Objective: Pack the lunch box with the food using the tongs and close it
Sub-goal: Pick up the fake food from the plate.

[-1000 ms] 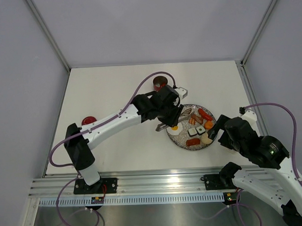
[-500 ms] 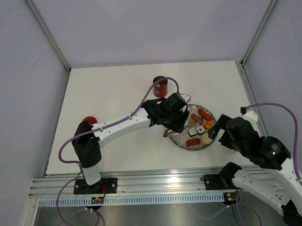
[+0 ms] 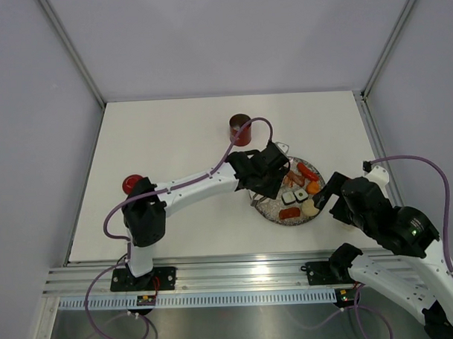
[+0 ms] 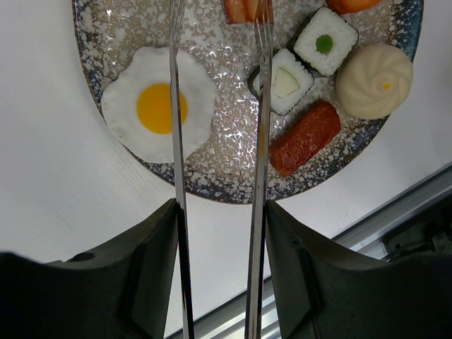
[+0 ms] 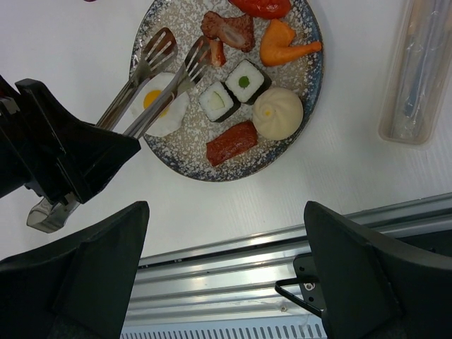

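My left gripper (image 4: 220, 212) is half open, holding the silver tongs (image 4: 263, 141), one thin arm against each finger. The tongs (image 5: 152, 60) reach over the left part of the speckled plate (image 3: 288, 222), their arms apart above the fried egg (image 4: 141, 106). The tips end near the red sausage pieces (image 5: 229, 28). Two sushi rolls (image 4: 325, 42), a red sausage (image 4: 305, 138), a pale bun (image 4: 374, 80) and an orange carrot piece (image 5: 282, 44) also lie on the plate. The red lunch box (image 3: 241, 129) stands open behind the plate, its lid (image 3: 132, 184) far left. My right gripper (image 5: 226, 212) hangs open near the plate's right side, holding nothing.
A clear plastic case (image 5: 417, 70) lies on the table right of the plate. The aluminium rail (image 3: 230, 270) runs along the near edge, just below the plate. Enclosure walls close in the table at the back and on both sides.
My left arm has come down, bringing the tongs lower over the plate. The right arm has not moved.
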Motion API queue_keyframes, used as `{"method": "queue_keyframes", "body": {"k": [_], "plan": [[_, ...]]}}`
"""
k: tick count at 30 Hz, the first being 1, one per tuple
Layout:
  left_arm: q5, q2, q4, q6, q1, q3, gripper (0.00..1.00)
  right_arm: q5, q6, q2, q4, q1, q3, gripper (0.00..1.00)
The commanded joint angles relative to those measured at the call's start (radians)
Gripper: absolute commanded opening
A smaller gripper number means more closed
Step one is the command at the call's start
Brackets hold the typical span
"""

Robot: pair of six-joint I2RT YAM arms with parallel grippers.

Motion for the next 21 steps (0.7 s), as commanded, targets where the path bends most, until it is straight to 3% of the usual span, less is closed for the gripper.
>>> {"method": "queue_keyframes", "body": {"k": [1, 21], "plan": [[-0.033, 0.013, 0.041, -0.023, -0.009, 0.06, 0.52, 0.022, 0.001, -0.003, -0.013, 0.008, 0.033, 0.99], [-0.021, 0.054, 0.05, -0.052, -0.029, 0.081, 0.52, 0.017, 0.012, -0.015, -0.004, 0.006, 0.004, 1.0]]}}
